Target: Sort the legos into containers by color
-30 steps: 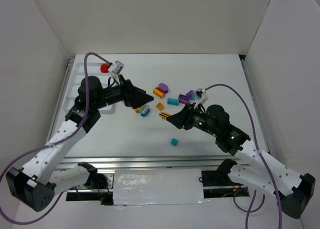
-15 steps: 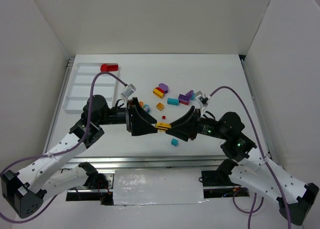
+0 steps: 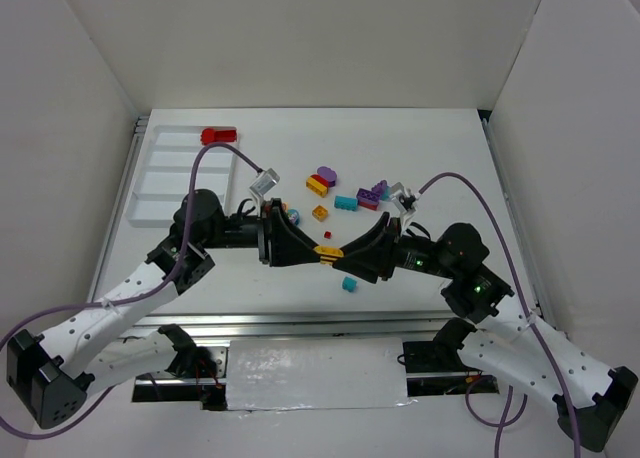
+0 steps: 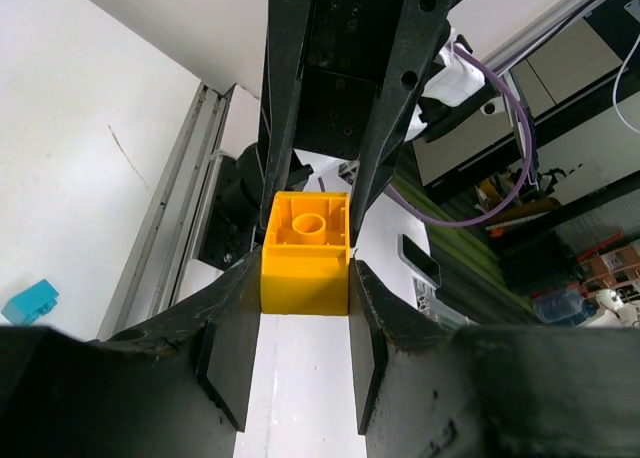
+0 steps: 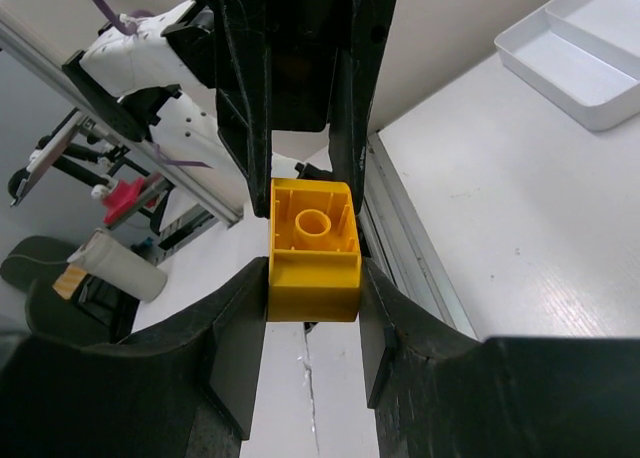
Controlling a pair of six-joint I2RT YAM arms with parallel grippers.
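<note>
A yellow lego (image 3: 326, 250) hangs above the table's front middle, held from both sides. My left gripper (image 3: 313, 252) comes at it from the left and my right gripper (image 3: 341, 255) from the right, tips meeting. In the left wrist view both fingers of the left gripper (image 4: 305, 280) press the sides of the yellow lego (image 4: 305, 253). The right wrist view shows the right gripper (image 5: 313, 283) shut on the same lego (image 5: 313, 250). The white tray of containers (image 3: 160, 183) lies at the left, with a red lego (image 3: 218, 135) in its far compartment.
Loose legos lie behind the grippers: a purple and yellow pair (image 3: 322, 178), a teal one (image 3: 346, 202), a purple one (image 3: 372, 193), an orange one (image 3: 320, 213). A teal lego (image 3: 348, 284) lies just in front of the right gripper. White walls enclose the table.
Both arms swung from the pile toward the front middle and met. The left gripper, wide open before, has closed onto the yellow lego that the right gripper holds.
</note>
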